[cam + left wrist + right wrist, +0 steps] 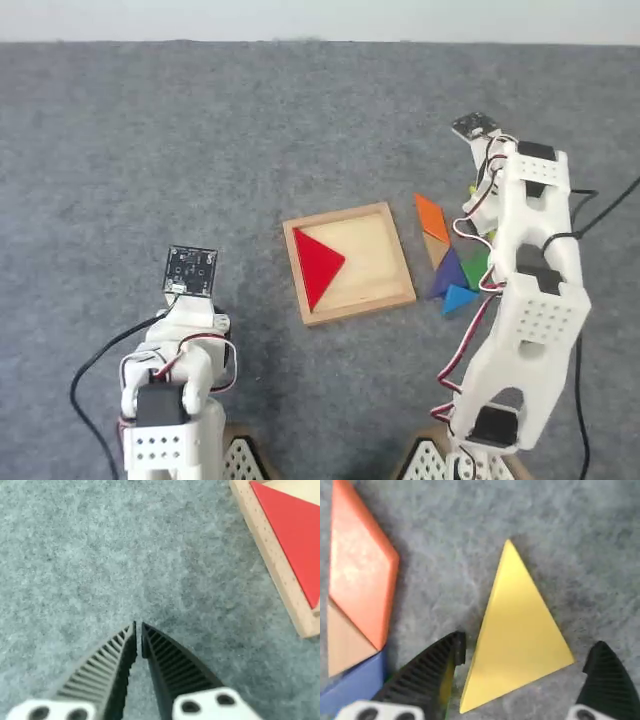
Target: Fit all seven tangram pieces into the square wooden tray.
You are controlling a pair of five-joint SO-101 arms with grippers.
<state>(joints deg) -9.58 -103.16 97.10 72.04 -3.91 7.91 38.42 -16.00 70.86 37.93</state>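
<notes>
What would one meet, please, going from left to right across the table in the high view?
The left arm → wooden tray with the red triangle in it → orange piece → right arm.

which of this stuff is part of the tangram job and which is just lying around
Job: wooden tray, red triangle inside it, orange parallelogram, tan triangle, indigo triangle, green piece, light blue triangle, yellow triangle.

Just there: grey mat, pale wall strip.
</notes>
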